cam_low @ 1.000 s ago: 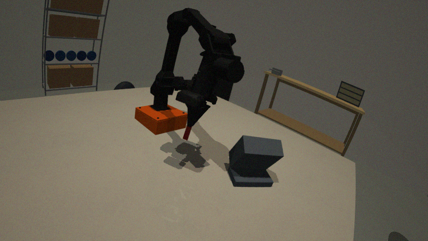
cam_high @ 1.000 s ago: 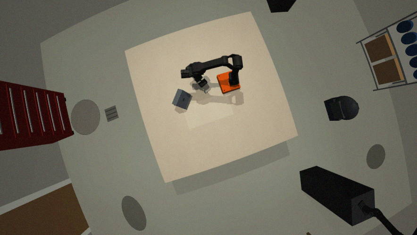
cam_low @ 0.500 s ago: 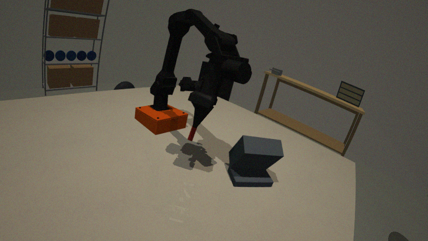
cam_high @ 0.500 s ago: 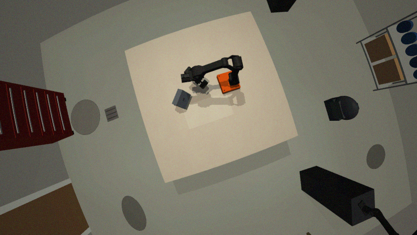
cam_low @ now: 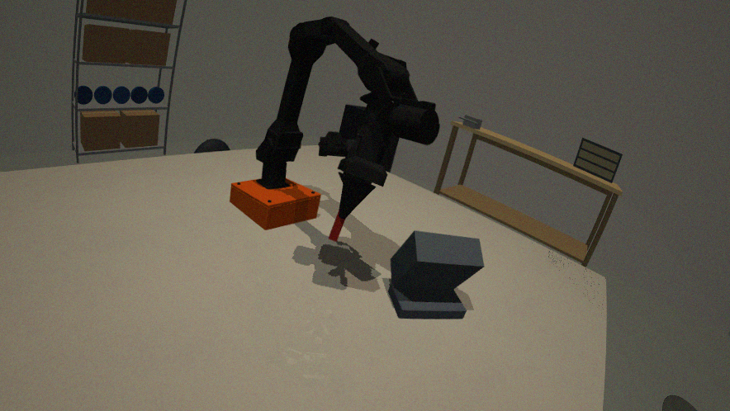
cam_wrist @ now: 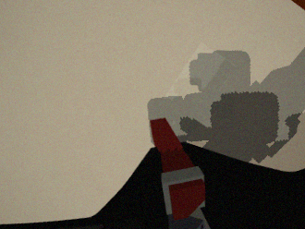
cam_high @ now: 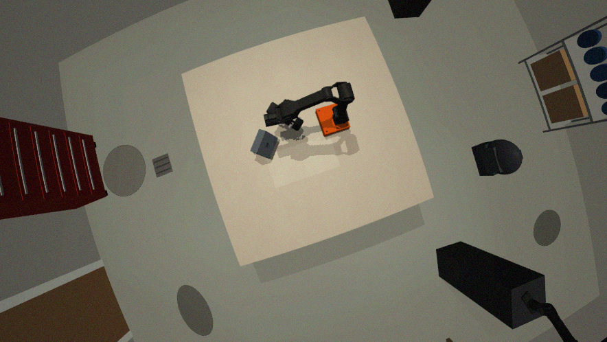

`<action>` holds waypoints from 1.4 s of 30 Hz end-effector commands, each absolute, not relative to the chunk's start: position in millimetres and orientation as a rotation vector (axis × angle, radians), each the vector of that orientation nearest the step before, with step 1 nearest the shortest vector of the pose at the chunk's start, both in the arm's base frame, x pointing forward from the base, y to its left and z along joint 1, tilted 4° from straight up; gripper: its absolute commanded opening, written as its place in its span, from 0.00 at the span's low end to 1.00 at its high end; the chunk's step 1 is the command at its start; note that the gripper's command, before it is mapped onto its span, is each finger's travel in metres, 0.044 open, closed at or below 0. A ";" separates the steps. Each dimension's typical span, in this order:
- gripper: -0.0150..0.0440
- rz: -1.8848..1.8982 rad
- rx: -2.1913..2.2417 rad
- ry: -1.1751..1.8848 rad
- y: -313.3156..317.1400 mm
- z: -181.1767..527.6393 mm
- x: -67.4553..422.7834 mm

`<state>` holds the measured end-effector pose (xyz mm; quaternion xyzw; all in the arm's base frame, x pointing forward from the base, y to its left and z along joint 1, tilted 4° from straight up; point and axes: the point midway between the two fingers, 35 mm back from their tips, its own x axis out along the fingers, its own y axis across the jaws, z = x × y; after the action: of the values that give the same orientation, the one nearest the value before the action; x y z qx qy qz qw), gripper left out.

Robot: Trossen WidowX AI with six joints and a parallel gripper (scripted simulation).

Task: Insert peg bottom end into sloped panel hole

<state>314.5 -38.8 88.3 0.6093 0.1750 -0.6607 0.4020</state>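
Observation:
My gripper (cam_low: 345,210) (cam_wrist: 168,152) (cam_high: 297,123) is shut on the red peg (cam_low: 335,229) (cam_wrist: 167,140). The peg sticks out below the fingertips, tilted, a little above the table. It hangs between the arm's orange base (cam_low: 270,204) (cam_high: 325,122) and the grey sloped panel block (cam_low: 436,267) (cam_high: 264,143). The block stands apart from the peg, to its right in the exterior view. A small dark hole (cam_high: 267,144) shows on the panel's face in the overhead view; it is hidden in the exterior view. The peg is hidden under the arm in the overhead view.
The beige table (cam_high: 297,220) (cam_low: 153,306) carries only the arm's base and the panel block. A wooden bench (cam_low: 531,158) and a shelf rack (cam_low: 122,76) stand off the table, behind it.

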 end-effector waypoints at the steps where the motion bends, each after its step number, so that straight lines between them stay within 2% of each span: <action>1: 0.25 -1.633 1.495 0.461 -34.8 88.2 316.6; 42: 0.25 -1.315 1.121 0.596 11.4 90.7 331.6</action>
<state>330.5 7.7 90.4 0.4981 0.2534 -0.5781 0.5945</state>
